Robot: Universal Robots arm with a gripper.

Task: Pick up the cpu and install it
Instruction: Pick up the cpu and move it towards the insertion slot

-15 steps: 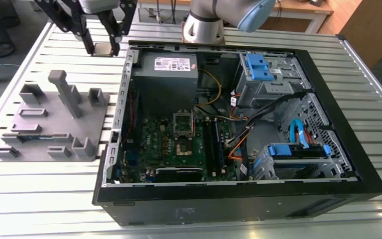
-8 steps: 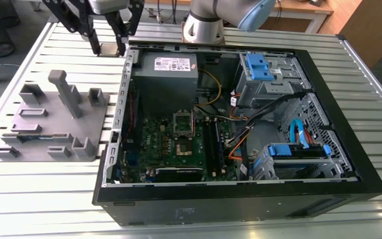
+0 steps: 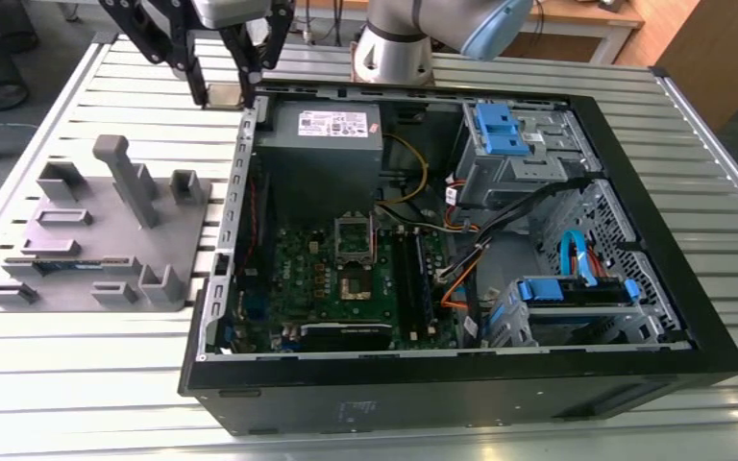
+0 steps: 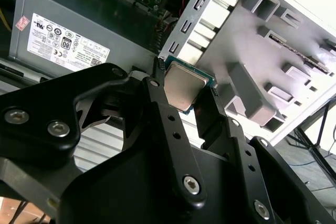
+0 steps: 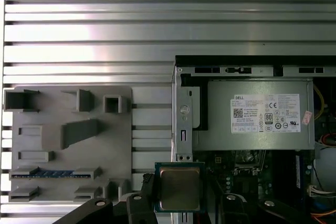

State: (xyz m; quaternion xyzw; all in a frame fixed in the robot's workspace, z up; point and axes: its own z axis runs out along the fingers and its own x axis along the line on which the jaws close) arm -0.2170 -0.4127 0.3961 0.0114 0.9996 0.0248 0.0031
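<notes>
A robot arm (image 3: 414,43) holds the cpu (image 4: 184,85) aloft over a slatted metal table (image 3: 87,384), the black gripper (image 4: 186,80) clamped on the chip's two opposite edges with one of its fingers (image 4: 168,114) pressed to each side. The cpu, a small square with a silvery metal top and a thin green rim, sits flat between the fingertips in both wrist views, clear of every surface below it. In the first wrist view the chip (image 5: 179,187) hangs over the side wall of an open computer case (image 3: 472,384), between a grey fixture tray (image 5: 68,140) and the grey power supply (image 5: 252,114) with its white label. The exterior view places the gripper (image 3: 224,88) high at the case's far corner, toward the exterior view's left, just beside the power supply (image 3: 322,144). The case lies on its side with its panel off, exposing the green motherboard (image 3: 343,279), whose socket (image 3: 354,252) sits near the middle of the board, well apart from the raised chip. Blue drive brackets (image 3: 498,130) line the case on the exterior view's right, with orange and black cables running between them and the board. The tray (image 3: 112,240) rests on the table at the exterior view's left of the case, and a long memory stick (image 5: 44,173) lies in one of its slots.
</notes>
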